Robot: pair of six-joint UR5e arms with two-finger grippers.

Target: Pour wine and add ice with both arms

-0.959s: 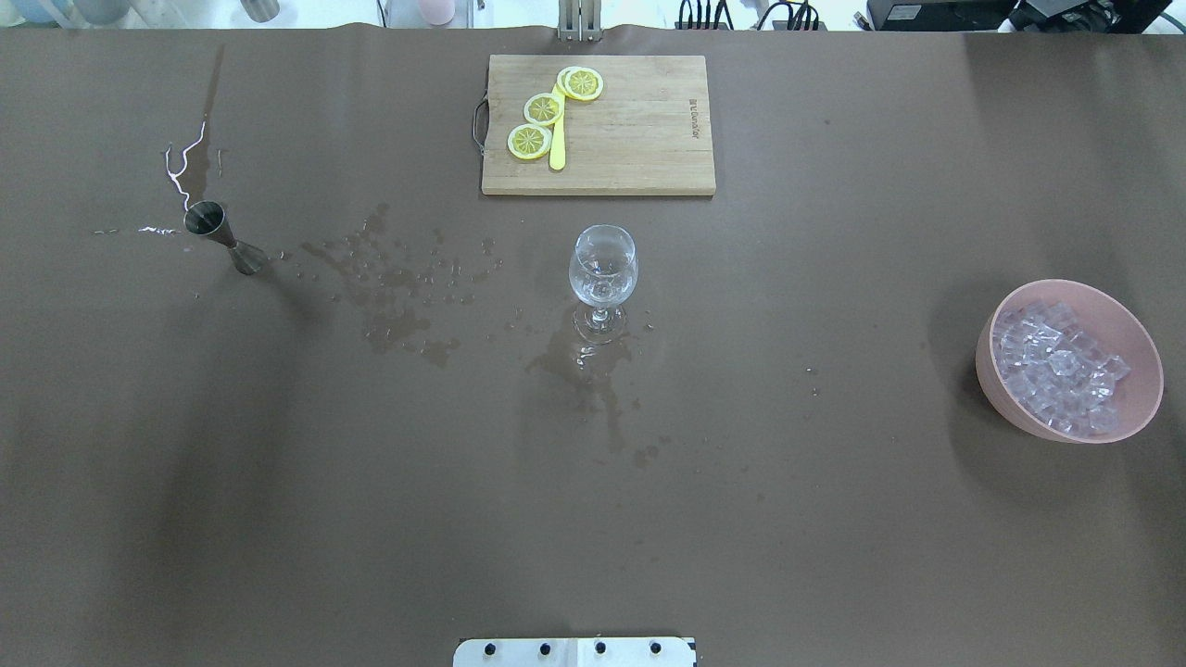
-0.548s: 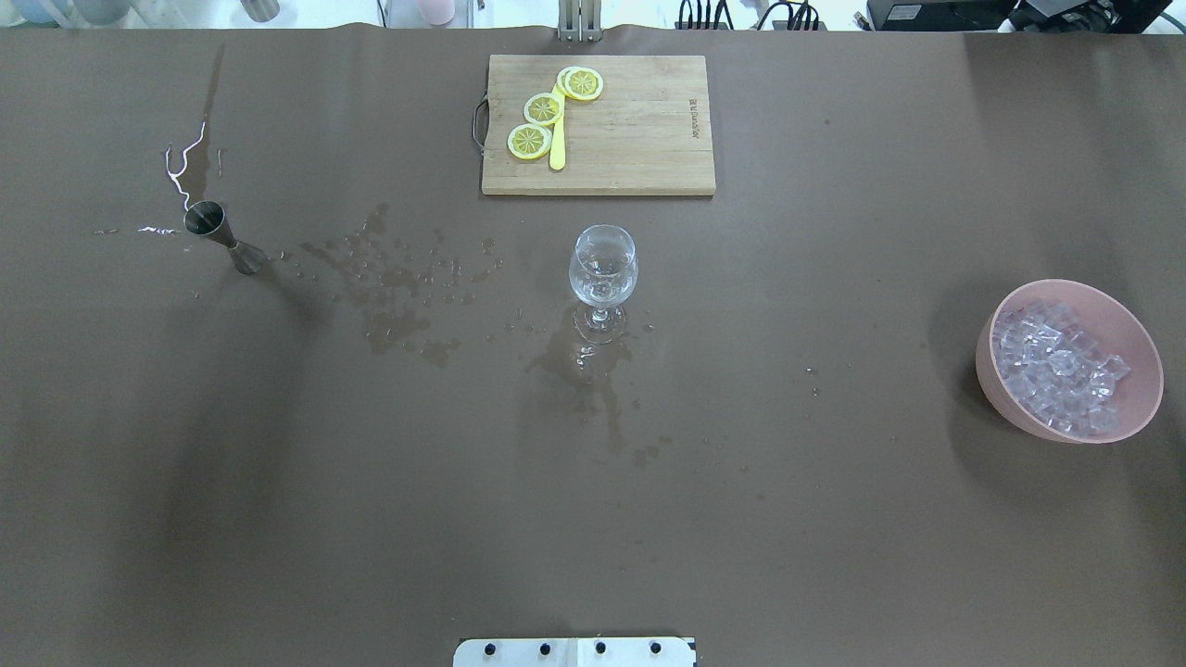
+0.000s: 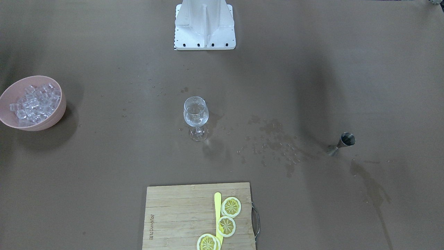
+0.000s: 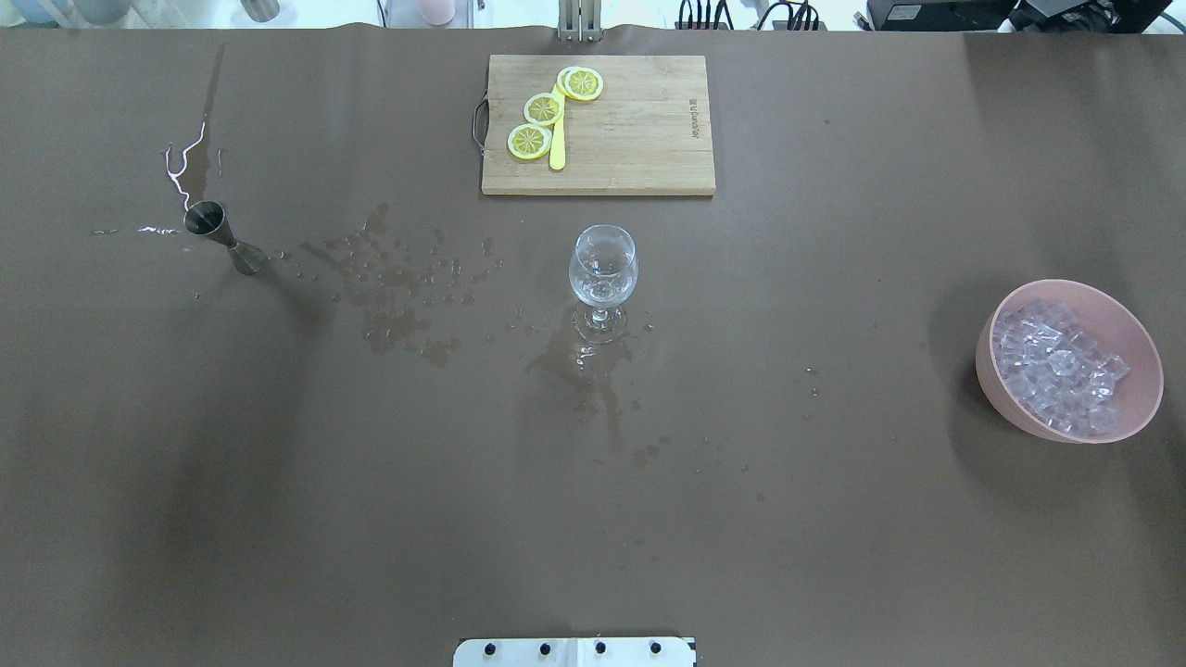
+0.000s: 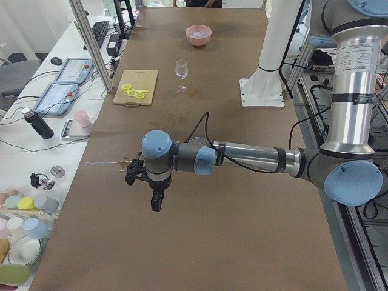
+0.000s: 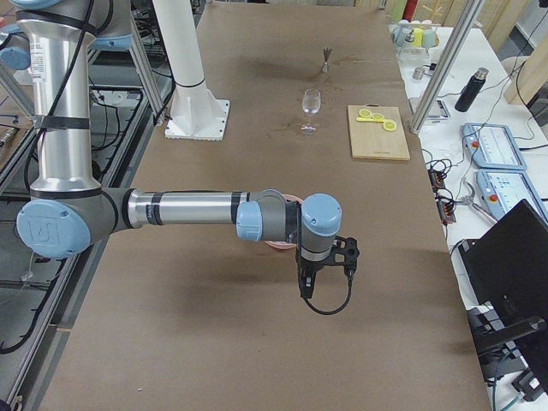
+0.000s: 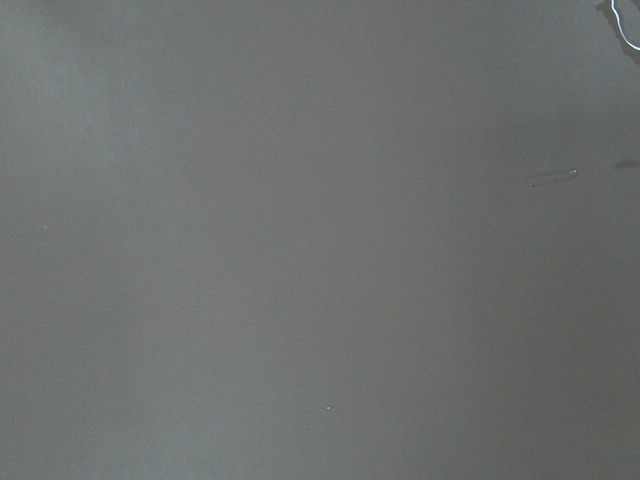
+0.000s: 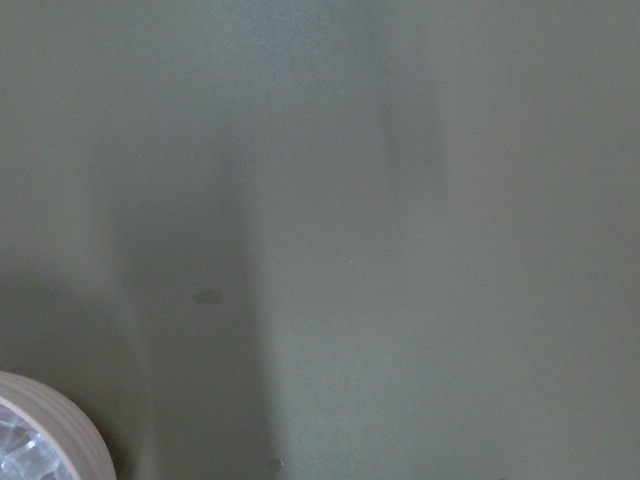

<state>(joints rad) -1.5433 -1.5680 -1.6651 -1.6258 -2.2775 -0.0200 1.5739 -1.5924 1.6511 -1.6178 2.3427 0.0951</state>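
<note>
A wine glass [image 4: 602,269] is stood upright near the middle of the desk [image 4: 834,519], and a little clear wine [image 4: 600,289] seems to be held in the bottom of its bowl. Dark wet stains [image 4: 398,292] are spread over the desk around its foot and toward the left end. A steel measuring cup [image 4: 220,239] is stood upright among them, nearer the left end.

The ice [image 4: 1056,375] is heaped in a pink bowl [image 4: 1144,408] set close to the desk's right end. A wooden cutting board [image 4: 639,139] is laid at the middle of the edge opposite the robot. Lemon slices [image 4: 544,108] and a yellow stick [image 4: 557,153] are laid on it.

The left gripper [image 5: 156,208] is hung pointing down over the desk's left end, well apart from the measuring cup. The right gripper [image 6: 305,294] is hung pointing down over the right end, just beside the bowl, whose rim is caught in the corner of the right wrist view. Whether either pincer is spread or pressed together cannot be told. Nothing is seen pinched.
</note>
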